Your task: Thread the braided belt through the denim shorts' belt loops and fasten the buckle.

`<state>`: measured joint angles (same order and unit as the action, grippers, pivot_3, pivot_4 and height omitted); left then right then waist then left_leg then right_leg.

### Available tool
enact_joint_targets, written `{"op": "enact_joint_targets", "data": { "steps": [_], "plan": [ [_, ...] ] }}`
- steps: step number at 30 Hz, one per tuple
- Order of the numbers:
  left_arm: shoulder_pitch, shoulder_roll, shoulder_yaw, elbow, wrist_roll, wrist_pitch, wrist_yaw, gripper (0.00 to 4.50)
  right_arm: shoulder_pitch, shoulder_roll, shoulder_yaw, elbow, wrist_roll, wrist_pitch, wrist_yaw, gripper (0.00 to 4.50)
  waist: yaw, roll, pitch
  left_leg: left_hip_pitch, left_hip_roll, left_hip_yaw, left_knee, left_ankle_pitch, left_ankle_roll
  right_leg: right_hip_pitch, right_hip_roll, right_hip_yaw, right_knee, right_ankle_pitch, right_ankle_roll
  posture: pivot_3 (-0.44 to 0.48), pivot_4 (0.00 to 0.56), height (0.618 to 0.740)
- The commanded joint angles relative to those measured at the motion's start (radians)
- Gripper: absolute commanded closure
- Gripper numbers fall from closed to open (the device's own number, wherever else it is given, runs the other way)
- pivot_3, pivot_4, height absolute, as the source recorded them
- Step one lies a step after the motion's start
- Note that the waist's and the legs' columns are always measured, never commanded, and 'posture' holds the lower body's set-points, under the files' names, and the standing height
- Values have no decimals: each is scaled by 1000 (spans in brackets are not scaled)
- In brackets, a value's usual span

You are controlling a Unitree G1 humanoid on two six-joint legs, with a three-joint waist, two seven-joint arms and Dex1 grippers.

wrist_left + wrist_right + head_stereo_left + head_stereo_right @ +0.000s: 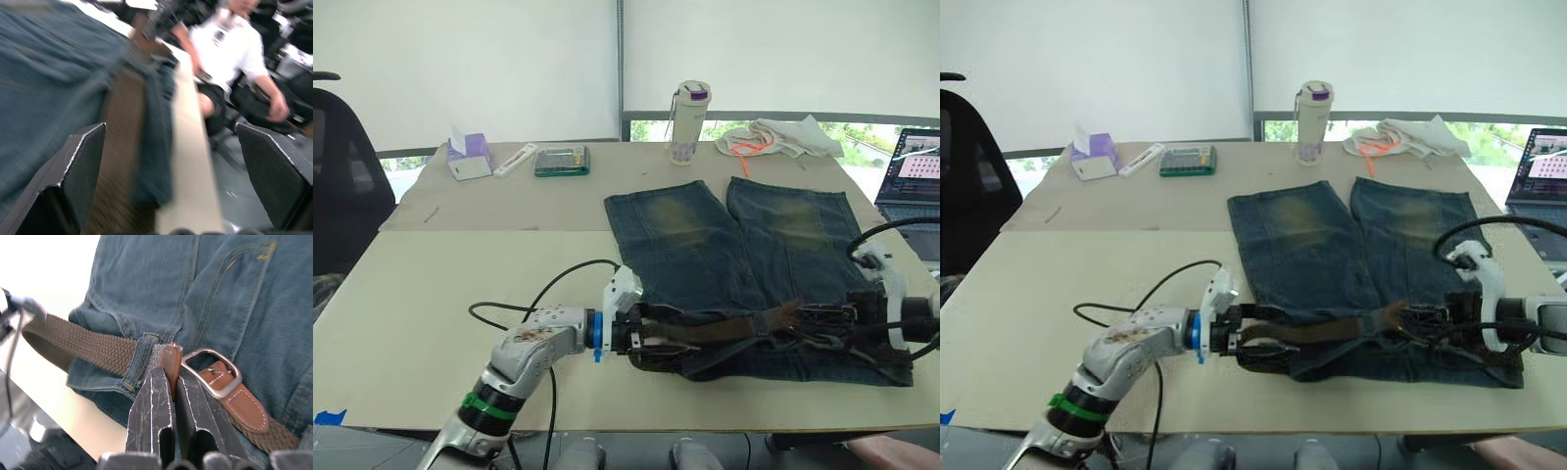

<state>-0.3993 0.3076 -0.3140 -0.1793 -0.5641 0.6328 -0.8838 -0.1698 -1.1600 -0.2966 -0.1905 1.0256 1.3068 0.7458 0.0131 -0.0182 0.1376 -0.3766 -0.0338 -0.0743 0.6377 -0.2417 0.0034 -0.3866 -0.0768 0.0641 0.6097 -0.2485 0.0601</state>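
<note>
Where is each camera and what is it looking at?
Left and right eye views: on the head, looking down at the denim shorts, both arms in view.
Left wrist view: along the open left gripper, at the braided belt; a seated person beyond.
Right wrist view: along the right gripper, at the buckle.
All share the belt.

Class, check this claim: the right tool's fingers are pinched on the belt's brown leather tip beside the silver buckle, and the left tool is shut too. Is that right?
Not quite. The right tool is indeed pinched on the braided belt at its leather tip beside the buckle, but the left tool is open: the left wrist view shows its fingers spread wide apart over the denim shorts.
</note>
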Motion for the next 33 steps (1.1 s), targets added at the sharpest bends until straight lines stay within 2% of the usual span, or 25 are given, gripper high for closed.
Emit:
{"op": "enact_joint_targets", "data": {
  "steps": [1,4,6,13,18,19,24,29,31,33],
  "plan": [
    [-59,-51,-10,82,106,-120,48,16,-21,51,-6,-28,-12,2,-37,4500,0,0,0,0,0,0,0,0,0,0,0,0,0,0,0,0,150,740],
    [-109,-97,15,202,211,-206,159,16,-4,78,-10,-47,-27,0,-50,4500,0,0,0,-1,-1,0,1,0,0,0,-1,1,0,1,0,0,150,740],
    [-128,-93,15,270,283,-253,201,16,7,87,-20,-51,-36,-1,-53,4500,-1,0,0,-1,-1,0,1,0,0,0,0,1,1,1,0,0,150,740],
    [-119,-32,22,333,364,-222,218,16,41,105,-56,-56,-52,-10,-62,4500,-3,1,0,0,0,-1,1,-1,2,0,0,1,2,1,0,0,150,740],
    [-105,-2,-32,313,387,-114,164,16,42,120,-65,-61,-56,-10,-65,4500,-1,2,-1,0,-1,-2,2,-1,2,0,0,1,2,1,1,0,150,740],
    [-103,3,-40,310,395,-103,157,563,43,122,-67,-63,-57,-10,-65,4500,-1,2,-1,0,-1,-2,2,-1,2,0,0,1,2,1,1,0,150,740],
    [-105,4,-32,331,428,-90,175,2176,44,125,-76,-58,-70,-16,-61,4500,-2,2,-2,2,-1,-1,2,-1,2,1,0,1,2,1,1,0,150,740],
    [-127,-9,-5,388,457,-161,196,3891,46,134,-90,-65,-69,-17,-62,4500,-1,2,-2,2,-1,-2,2,-1,2,1,-1,1,2,1,1,0,150,740],
    [-141,-20,2,416,467,-196,213,4455,45,139,-90,-68,-69,-17,-65,4500,-1,2,-2,2,-1,-2,2,-1,2,1,0,1,2,1,1,0,150,740],
    [-160,-41,18,449,473,-250,234,4455,43,147,-90,-70,-70,-20,-70,4500,-1,2,-2,2,-1,-1,2,-1,2,1,0,1,3,1,1,0,150,740]
  ]
}}
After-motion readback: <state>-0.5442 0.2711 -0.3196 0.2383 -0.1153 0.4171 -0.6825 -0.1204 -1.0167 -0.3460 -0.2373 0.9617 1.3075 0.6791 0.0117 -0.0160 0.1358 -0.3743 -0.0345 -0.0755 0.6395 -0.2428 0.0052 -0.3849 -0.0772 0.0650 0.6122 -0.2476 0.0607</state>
